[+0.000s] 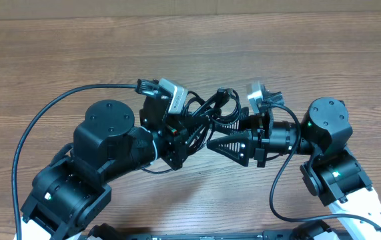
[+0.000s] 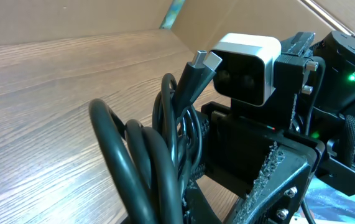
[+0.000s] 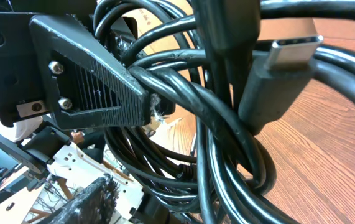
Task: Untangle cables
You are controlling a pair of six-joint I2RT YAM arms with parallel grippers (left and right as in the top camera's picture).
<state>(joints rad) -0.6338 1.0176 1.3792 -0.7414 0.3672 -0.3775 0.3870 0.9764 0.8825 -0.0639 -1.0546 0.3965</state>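
The soft, light cables (image 3: 227,162), hanging over the middle of the tabletop (image 1: 57,53), sit clamped in the left gripper (image 3: 143,102), and the right gripper (image 1: 225,143) (part open) should probably take a stiffer plug end (image 3: 289,53).

Overhead looks down, both wrists close on cables (image 3: 221,118)

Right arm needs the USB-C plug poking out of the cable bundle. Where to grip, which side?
Probably the USB-C plug by its moulded black housing, just behind the metal tip, pads on its two broad flat faces. Come from the tip end: there it juts free of the cable bundle, while its tail runs back into the loops.
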